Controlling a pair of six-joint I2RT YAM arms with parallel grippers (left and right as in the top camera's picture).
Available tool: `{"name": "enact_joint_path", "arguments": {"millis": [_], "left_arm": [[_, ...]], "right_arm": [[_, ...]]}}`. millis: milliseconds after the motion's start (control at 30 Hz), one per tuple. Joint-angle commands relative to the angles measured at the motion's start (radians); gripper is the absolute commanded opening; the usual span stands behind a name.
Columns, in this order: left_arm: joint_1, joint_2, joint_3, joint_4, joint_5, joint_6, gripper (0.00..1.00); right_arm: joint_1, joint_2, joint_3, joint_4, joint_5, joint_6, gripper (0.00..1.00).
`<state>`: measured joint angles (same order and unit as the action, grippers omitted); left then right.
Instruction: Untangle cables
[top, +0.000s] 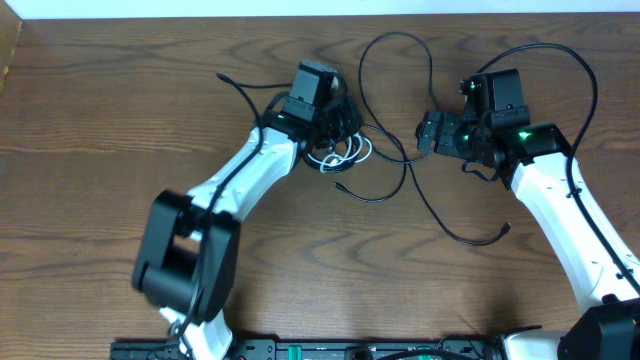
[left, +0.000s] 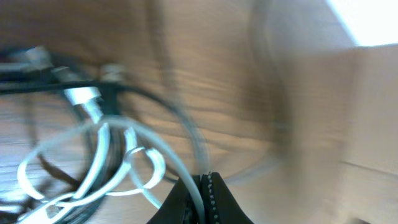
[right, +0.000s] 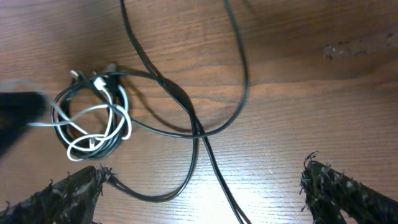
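Jaws first: our left gripper (left: 204, 194) is clamped tight on a strand of the white cable (left: 102, 155), which runs straight into the pinch at the bottom of the left wrist view. Our right gripper (right: 205, 171) stands wide open, its two fingers (right: 68, 193) far apart at the lower corners of its own view and holding nothing. From overhead we see the left gripper sitting over the bundle (top: 342, 152), which lies on the table (top: 100, 120) a little left of centre and toward the far edge. In the right wrist view the bundle lies flat on the wood at the left, with the white cable coiled in small loops inside a ring of black cables (right: 196, 132). Long black strands leave that ring to the right and cross one another just beside it. Overhead, one black strand arcs in a tall loop (top: 398, 35) between the two grippers. Another trails toward the near side and ends in a plug (top: 505, 231) well apart from the bundle. The right gripper is to the right of the bundle, near it, above the loose black strands; it does not touch them. The left wrist view is blurred, though silvery plug ends (left: 84, 96) show among the black strands.
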<state>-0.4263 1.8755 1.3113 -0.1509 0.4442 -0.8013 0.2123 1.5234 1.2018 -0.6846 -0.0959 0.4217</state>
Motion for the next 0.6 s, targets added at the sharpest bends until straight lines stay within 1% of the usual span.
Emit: {"name": "enact_joint_path", "arguments": {"millis": [0, 167, 300, 500, 567], "left_arm": [[-0.002, -0.16, 0.022, 0.027, 0.129, -0.05, 0.08], [-0.002, -0.288, 0.022, 0.035, 0.128, -0.066, 0.07], [-0.003, -0.367, 0.022, 0.06, 0.128, -0.073, 0.07], [-0.008, -0.393, 0.022, 0.056, 0.129, -0.078, 0.08], [-0.011, -0.393, 0.021, 0.051, 0.133, -0.121, 0.07]], "right_arm": [[-0.002, 0.0, 0.008, -0.002, 0.011, 0.012, 0.99], [-0.001, 0.0, 0.008, -0.005, -0.006, 0.012, 0.99], [-0.001, 0.0, 0.008, -0.001, -0.1, 0.012, 0.99], [-0.002, 0.0, 0.008, 0.043, -0.243, 0.011, 0.99], [-0.001, 0.0, 0.008, 0.058, -0.303, 0.011, 0.99]]}}
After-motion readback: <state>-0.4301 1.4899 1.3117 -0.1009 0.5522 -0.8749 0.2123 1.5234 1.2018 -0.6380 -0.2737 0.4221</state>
